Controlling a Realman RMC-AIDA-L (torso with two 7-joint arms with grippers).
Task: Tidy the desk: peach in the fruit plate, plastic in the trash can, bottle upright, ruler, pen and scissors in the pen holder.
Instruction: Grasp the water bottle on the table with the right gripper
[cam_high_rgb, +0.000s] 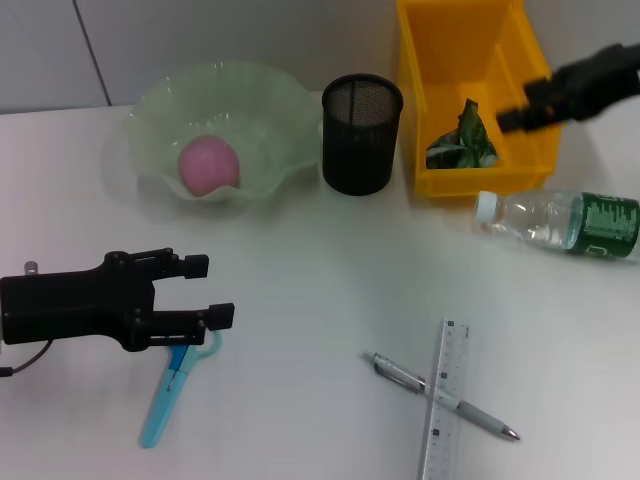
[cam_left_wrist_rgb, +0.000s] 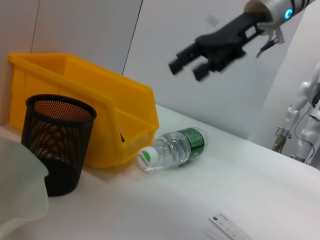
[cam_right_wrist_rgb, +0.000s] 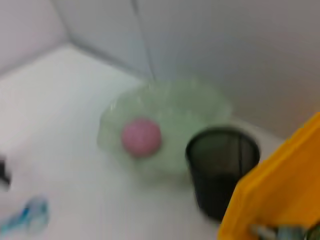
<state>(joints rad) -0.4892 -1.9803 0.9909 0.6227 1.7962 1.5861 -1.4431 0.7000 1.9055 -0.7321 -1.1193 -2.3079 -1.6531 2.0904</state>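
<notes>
The peach (cam_high_rgb: 209, 166) lies inside the fruit plate (cam_high_rgb: 270, 110) at the far left of the bench (cam_high_rgb: 320, 270). Beside the plate stands the pen holder (cam_high_rgb: 361, 134), and next to it the trash can (cam_high_rgb: 440, 60) with a crumpled green plastic piece (cam_high_rgb: 462, 138) in it. The bottle (cam_high_rgb: 565, 222) lies on its side just in front of the trash can, its cap toward the pen holder. Near the front edge, the pen (cam_high_rgb: 440, 396) lies crossed under the ruler (cam_high_rgb: 444, 398). The scissors (cam_high_rgb: 172, 388) lie at the front left. The left gripper (cam_high_rgb: 208, 291) is well above their handles, jaws apart and holding nothing. The right gripper (cam_high_rgb: 515, 104) hangs above the trash can, jaws wide open and empty.
</notes>
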